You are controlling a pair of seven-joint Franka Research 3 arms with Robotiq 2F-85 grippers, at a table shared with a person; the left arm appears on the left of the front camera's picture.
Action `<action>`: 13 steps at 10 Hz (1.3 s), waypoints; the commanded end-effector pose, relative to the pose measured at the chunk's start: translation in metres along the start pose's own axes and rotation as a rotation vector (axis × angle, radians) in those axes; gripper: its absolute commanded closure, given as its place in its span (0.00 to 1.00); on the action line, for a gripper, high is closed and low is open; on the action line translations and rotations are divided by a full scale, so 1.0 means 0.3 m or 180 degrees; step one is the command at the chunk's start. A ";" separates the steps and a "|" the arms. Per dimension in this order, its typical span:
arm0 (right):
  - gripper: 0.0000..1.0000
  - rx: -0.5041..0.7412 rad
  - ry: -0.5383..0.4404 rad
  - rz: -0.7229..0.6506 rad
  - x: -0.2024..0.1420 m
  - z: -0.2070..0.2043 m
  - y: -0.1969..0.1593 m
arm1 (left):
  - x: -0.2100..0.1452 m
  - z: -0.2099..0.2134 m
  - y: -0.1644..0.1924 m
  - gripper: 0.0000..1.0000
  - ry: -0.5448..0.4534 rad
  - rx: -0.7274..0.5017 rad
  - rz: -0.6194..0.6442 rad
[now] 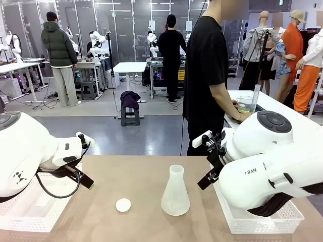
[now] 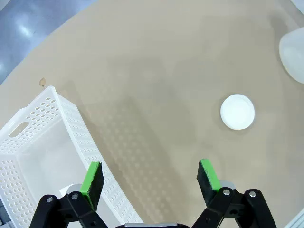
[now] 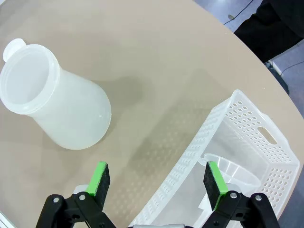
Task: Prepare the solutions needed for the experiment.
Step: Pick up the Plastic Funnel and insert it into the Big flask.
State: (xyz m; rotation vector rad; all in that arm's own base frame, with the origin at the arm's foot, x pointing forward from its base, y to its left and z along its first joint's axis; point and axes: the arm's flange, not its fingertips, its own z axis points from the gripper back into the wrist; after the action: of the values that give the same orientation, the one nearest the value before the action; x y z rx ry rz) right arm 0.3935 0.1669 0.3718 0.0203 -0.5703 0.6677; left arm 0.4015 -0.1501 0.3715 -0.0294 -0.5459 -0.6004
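Jaws wide on both arms: green pads spread fully, nothing between them, nothing touched. The left jaws hang over the table (image 1: 141, 171), one pad (image 2: 92, 183) above the wall of the left basket (image 2: 28, 142), the other above bare tabletop. Ahead of them, on that second pad's side and well apart, lies the white cap (image 2: 237, 111), flat on the table.

Over to the right jaws, and it's the same story. One pad (image 3: 99, 178) is over the table, the other over the right basket (image 3: 256, 142), where a clear round vessel (image 3: 232, 171) sits. The flask (image 3: 52, 95) stands ahead of these jaws, off to the table-side pad, apart from both pads. From the front the flask (image 1: 175, 194) is upright, long axis vertical, mouth up, wide base on the table. It stands between the two arms, nearer the right one, with the cap (image 1: 123, 204) just beside it towards the left jaws. I cannot tell whether anything lies inside its frosted wall.

The solution (image 1: 245, 107) shows as a pale yellow layer in a clear beaker on a far table, well beyond the right jaws, next to the hand (image 1: 242, 117) of a person (image 1: 204, 75) in black. That beaker stands upright too.
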 end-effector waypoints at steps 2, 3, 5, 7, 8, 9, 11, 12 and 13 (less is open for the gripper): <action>0.00 0.0002 0.0000 -0.0008 0.000 0.000 0.000 | 0.000 0.000 0.000 0.00 0.0000 0.0000 0.0001; 0.00 0.0002 0.0000 -0.0008 0.000 0.000 0.000 | 0.000 0.000 0.000 0.00 0.0000 0.0000 0.0001; 0.00 0.0002 0.0000 -0.0008 0.000 0.000 0.000 | 0.000 0.000 0.000 0.00 0.0000 0.0000 0.0001; 0.00 0.0050 -0.0037 -0.0018 0.001 0.042 0.002 | 0.004 0.034 -0.003 0.00 -0.0048 -0.0019 0.0011; 0.00 0.0056 -0.0144 -0.0101 0.000 0.100 0.000 | 0.002 0.080 0.006 0.00 -0.0145 -0.0157 0.0122; 0.00 0.0163 -0.0192 -0.0074 -0.014 0.165 -0.004 | 0.003 0.131 0.021 0.00 -0.0213 -0.0100 0.0207; 0.00 0.0200 -0.0328 -0.0219 -0.023 0.301 -0.011 | 0.015 0.258 0.030 0.00 -0.0364 -0.0005 0.0410; 0.00 0.0457 -0.0396 -0.0475 -0.026 0.373 -0.020 | -0.002 0.310 0.039 0.00 -0.0416 -0.0235 0.0577; 0.00 0.0737 -0.0452 -0.0744 -0.033 0.438 -0.028 | -0.025 0.367 0.058 0.00 -0.0521 -0.0546 0.0762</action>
State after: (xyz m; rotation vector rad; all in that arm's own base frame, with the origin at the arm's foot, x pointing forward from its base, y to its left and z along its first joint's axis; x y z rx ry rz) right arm 0.3576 0.1529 0.4775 0.2331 -0.6374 0.5506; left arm 0.3805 -0.1309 0.4630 -0.1873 -0.6636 -0.4390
